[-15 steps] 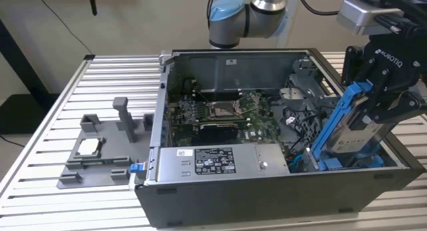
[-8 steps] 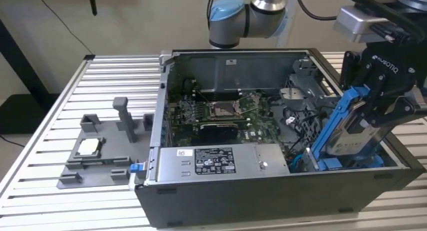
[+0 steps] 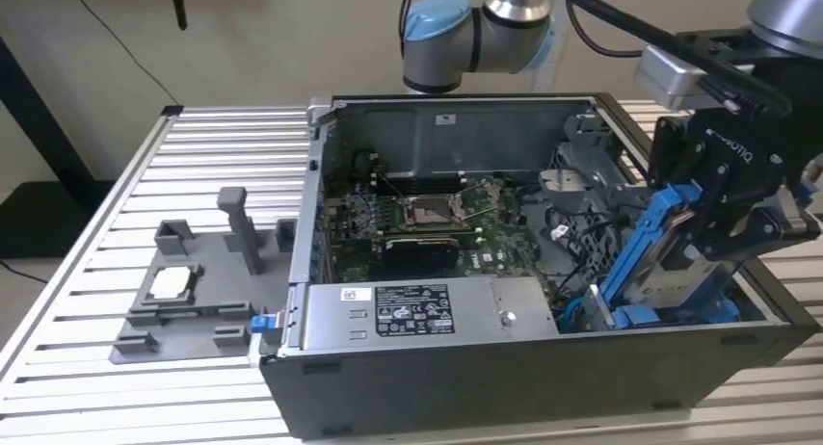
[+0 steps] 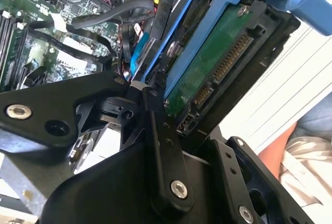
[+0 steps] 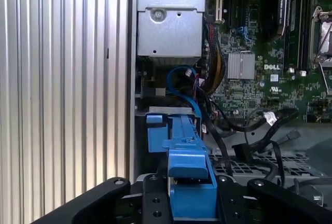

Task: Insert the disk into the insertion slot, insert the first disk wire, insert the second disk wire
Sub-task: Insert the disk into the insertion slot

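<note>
Gripper [image 3: 704, 235] fingers [image 4: 161, 141] clamped narrow on disk [image 3: 653, 264], disk tilted, lower end inside computer case [image 3: 515, 379]

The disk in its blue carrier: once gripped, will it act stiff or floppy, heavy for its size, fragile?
The disk is probably rigid: metal body in a plastic frame, hanging tilted from the gripper with no visible sag. It is likely dense for its size. Its bare circuit board and connector look exposed, so knocks against the case could harm it.
</note>
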Available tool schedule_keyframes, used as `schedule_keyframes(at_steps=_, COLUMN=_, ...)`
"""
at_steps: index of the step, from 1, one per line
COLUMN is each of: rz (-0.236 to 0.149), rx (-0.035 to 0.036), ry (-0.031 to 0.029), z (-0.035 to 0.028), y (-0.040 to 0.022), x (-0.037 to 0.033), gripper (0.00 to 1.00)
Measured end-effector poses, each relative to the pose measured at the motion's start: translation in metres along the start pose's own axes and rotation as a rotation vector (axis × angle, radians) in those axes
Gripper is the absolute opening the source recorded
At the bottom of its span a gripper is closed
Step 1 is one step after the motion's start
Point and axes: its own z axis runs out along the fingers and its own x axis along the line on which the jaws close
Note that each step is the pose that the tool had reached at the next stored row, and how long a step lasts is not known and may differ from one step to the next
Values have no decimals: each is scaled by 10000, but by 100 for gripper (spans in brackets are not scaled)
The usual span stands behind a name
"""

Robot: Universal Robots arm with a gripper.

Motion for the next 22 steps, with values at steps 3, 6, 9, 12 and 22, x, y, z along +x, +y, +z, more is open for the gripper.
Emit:
schedule_keyframes(at_steps=3, rz=4, rx=0, ry=0, z=55, y=-2, x=0, gripper=33)
schedule_keyframes(at_steps=6, rz=8, rx=0, ry=-1, z=110, y=-3, x=-1, gripper=33)
schedule_keyframes(at_steps=9, rz=11, rx=0, ry=10, z=159, y=-4, x=-1, gripper=33)
schedule_keyframes(at_steps=12, rz=14, rx=0, ry=-8, z=215, y=-4, x=-2, gripper=33)
schedule_keyframes(at_steps=22, rz=15, rx=0, ry=0, z=261, y=-5, x=-1, gripper=33)
